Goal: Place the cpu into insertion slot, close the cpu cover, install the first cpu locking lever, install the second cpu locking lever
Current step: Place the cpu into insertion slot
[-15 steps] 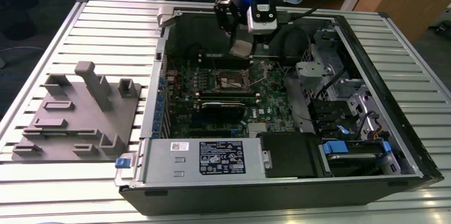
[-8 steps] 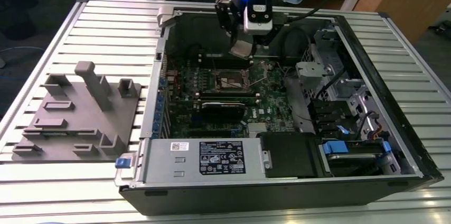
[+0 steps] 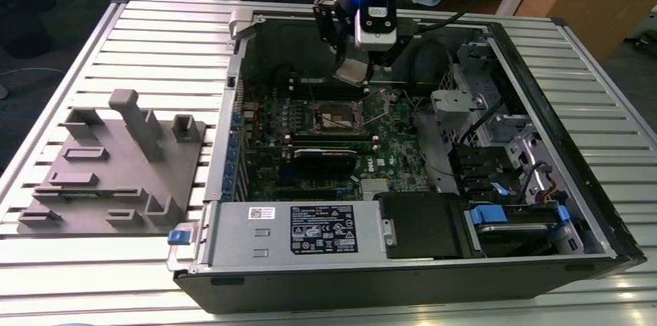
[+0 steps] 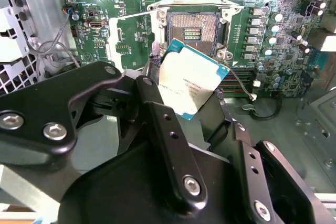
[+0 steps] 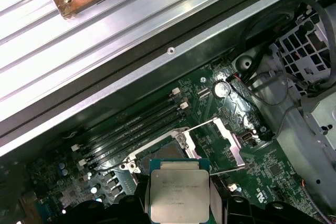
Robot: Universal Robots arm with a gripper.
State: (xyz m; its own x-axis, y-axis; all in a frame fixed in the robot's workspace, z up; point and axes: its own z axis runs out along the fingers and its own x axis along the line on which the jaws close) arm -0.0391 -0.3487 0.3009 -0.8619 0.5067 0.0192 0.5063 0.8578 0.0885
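Tool [image 4: 187, 96] with cpu [image 4: 190, 77], seemingly above slot [image 4: 194, 27]

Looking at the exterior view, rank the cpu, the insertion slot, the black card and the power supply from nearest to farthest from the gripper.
1. The cpu, held in the gripper.
2. The insertion slot, on the board's far half.
3. The black card, mid-board, closer to the camera.
4. The power supply, at the case's near edge.

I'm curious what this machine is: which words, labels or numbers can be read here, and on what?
Nothing reads clearly.
cpu: faint print on its metal top, too small to read.
label on the power supply box: print and symbols, too blurred.
motherboard: tiny white markings, unreadable.
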